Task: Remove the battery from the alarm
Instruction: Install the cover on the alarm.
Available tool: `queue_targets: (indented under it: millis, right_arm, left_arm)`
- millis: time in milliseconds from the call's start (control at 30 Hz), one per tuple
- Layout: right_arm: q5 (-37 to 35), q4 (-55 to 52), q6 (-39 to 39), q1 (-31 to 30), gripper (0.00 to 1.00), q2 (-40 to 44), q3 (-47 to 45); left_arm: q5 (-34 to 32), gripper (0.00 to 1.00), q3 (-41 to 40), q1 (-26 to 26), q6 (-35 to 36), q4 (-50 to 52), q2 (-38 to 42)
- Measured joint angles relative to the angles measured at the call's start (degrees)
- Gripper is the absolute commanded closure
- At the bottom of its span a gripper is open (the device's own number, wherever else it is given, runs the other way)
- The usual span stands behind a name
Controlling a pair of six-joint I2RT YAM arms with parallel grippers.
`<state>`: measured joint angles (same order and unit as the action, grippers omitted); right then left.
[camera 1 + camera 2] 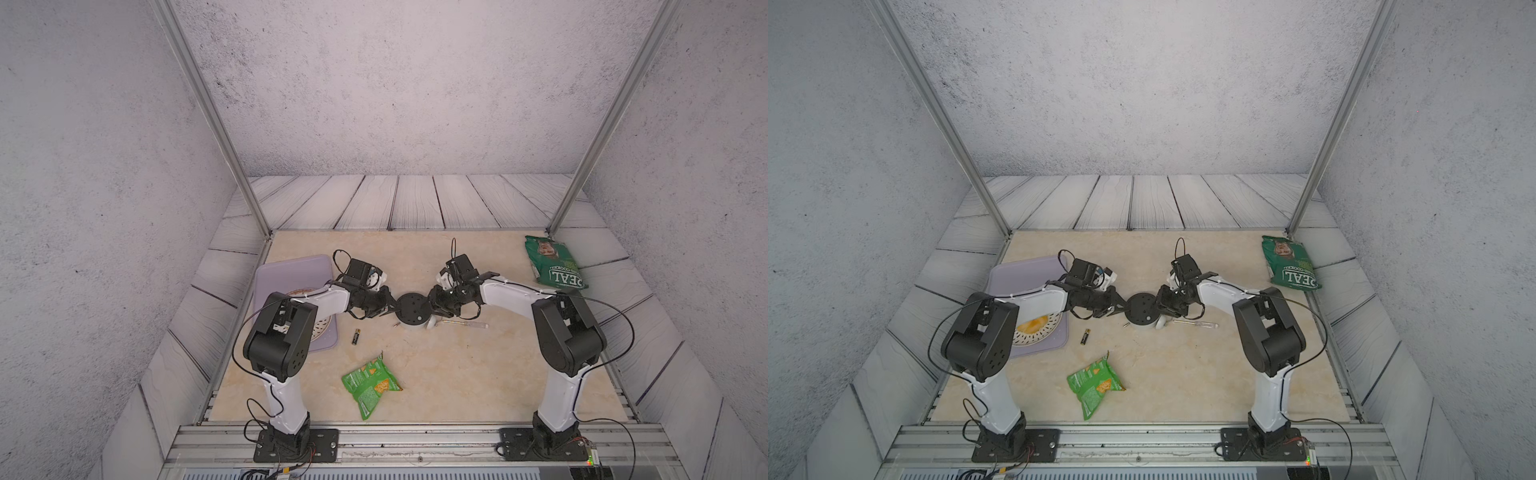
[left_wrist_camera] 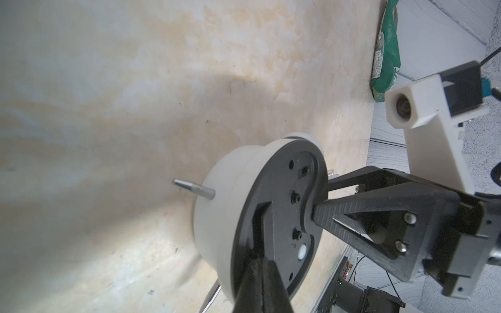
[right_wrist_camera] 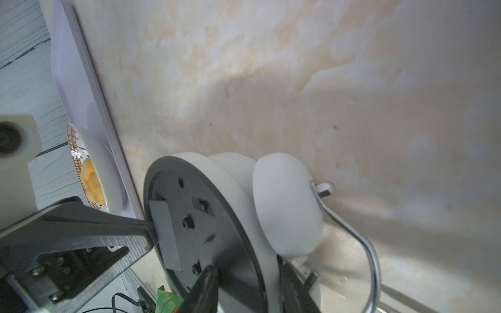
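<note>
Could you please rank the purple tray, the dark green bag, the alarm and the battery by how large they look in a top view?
1. purple tray, largest even though partly hidden
2. dark green bag
3. alarm
4. battery, by far the smallest

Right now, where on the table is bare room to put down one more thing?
Free: the far strip of table, between the tray and the dark green bag; also the near right part, between the snack bag and the right arm's base. Crowded: the middle, where left gripper and right gripper meet the alarm, with battery and screwdriver beside.
</note>
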<state>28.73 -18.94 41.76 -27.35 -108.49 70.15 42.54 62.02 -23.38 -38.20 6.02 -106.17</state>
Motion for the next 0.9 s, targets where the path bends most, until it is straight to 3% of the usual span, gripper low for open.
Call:
queue_targets:
  millis: [600, 733, 900]
  right_arm:
    - [0.0, 0.6, -0.3, -0.4, 0.59, 0.0, -0.1]
    - [0.0, 0.6, -0.3, -0.4, 0.59, 0.0, -0.1]
    - [0.0, 0.6, -0.4, -0.4, 0.59, 0.0, -0.1]
  left_arm:
    - [-5.3, 0.40, 3.6, -0.9, 5.5, 10.8, 3.4]
    - [-8.9, 0.41, 4.1, -0.8, 7.3, 17.1, 3.9]
    - [-11.5, 0.55, 5.8, -0.8, 9.7, 22.0, 4.0]
